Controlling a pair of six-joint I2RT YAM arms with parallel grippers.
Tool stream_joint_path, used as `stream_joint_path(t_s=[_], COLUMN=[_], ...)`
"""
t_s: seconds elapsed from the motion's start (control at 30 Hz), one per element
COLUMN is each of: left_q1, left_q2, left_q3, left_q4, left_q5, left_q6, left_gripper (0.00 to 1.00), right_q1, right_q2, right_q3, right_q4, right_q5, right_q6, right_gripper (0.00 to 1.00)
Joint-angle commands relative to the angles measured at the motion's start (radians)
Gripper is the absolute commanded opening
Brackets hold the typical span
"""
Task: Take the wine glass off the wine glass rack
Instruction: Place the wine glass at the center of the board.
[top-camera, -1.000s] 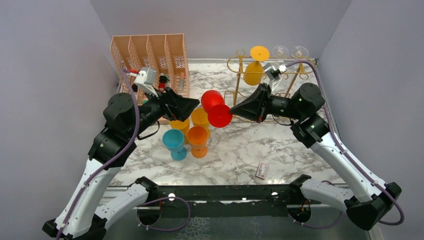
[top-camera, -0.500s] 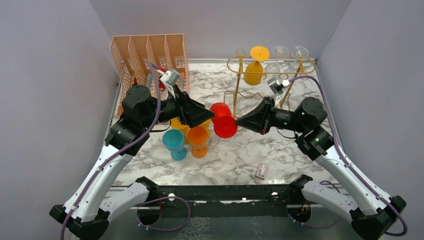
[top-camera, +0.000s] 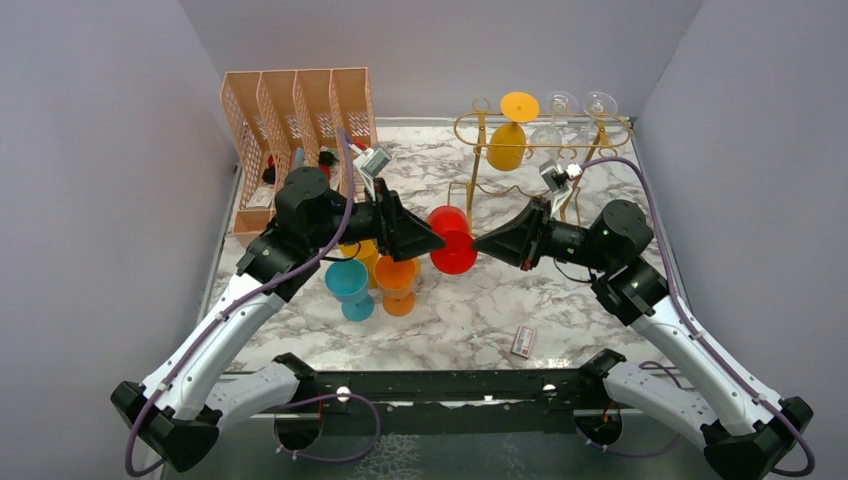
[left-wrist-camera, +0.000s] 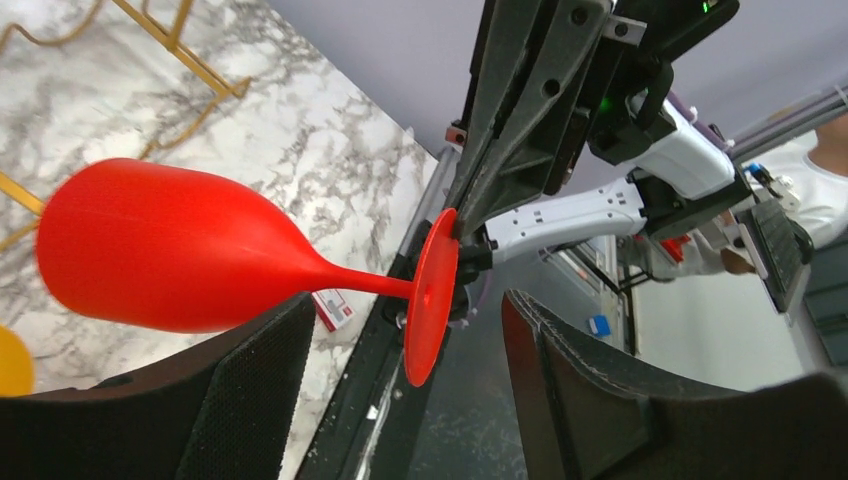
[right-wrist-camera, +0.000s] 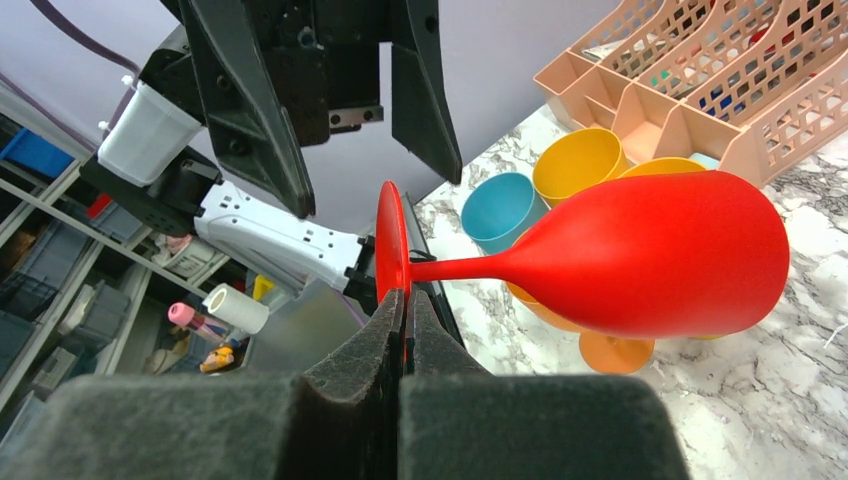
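Note:
A red wine glass (top-camera: 452, 240) hangs upside down, tilted, above the marble table, off the gold wine glass rack (top-camera: 545, 128) at the back right. My right gripper (right-wrist-camera: 405, 298) is shut on the rim of its round foot (right-wrist-camera: 391, 240), and the bowl (right-wrist-camera: 650, 250) points down and toward the back. From the left, my left gripper (left-wrist-camera: 405, 375) stands open around the stem and foot (left-wrist-camera: 432, 295); its fingers (left-wrist-camera: 245, 400) are clear of the glass. The bowl (left-wrist-camera: 170, 250) lies behind the left finger. A yellow glass (top-camera: 510, 135) and clear ones (top-camera: 575, 105) hang upside down on the rack.
A peach lattice file organiser (top-camera: 300, 115) stands at the back left. Blue (top-camera: 350, 287), orange (top-camera: 397, 282) and yellow (top-camera: 360, 252) glasses stand together under the left arm. A small card (top-camera: 524, 341) lies near the front edge.
The left arm has swung right until its fingers flank the red glass, and its jaws have narrowed a little. The right gripper has carried the glass slightly forward, away from the rack.

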Motion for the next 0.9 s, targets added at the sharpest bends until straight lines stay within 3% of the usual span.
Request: stream_joint_path(t_s=[0.0,0.13,0.33,0.4,0.47,0.67,0.73,0.87], left_q1=[-0.059,-0.121,-0.141,-0.142,-0.144,-0.171,-0.182,-0.212], left_q2=[0.023,0.066,0.081,0.084,0.085,0.081,0.079,0.085], left_q3=[-0.004,0.011,0.027,0.027,0.026,0.026,0.021,0.009], left_q4=[0.025,0.023,-0.004,-0.006,-0.005,0.001,0.015,0.065], left_q5=[0.006,-0.008,-0.035,-0.033,-0.035,-0.074,-0.084,-0.087], left_q6=[0.029,0.054,0.088,0.097,0.109,0.132,0.137,0.136], left_gripper=[0.70,0.52,0.13,0.04,0.01,0.00,0.00,0.00], right_q1=[0.007,0.007,0.007,0.007,0.007,0.007,0.007,0.007], right_q2=[-0.015,-0.013,-0.016,-0.019,-0.020,-0.033,-0.032,-0.022], right_q3=[0.014,0.015,0.009,-0.001,-0.008,-0.017,-0.018,-0.016], right_q4=[0.020,0.017,0.007,0.008,0.000,-0.106,-0.135,-0.162], right_q5=[0.006,0.015,0.011,-0.004,-0.033,-0.082,-0.107,-0.131], right_q6=[-0.007,-0.011,-0.028,-0.039,-0.057,-0.127,-0.149,-0.163], right_gripper=[0.01,0.01,0.01,0.01,0.07,0.44,0.48,0.47])
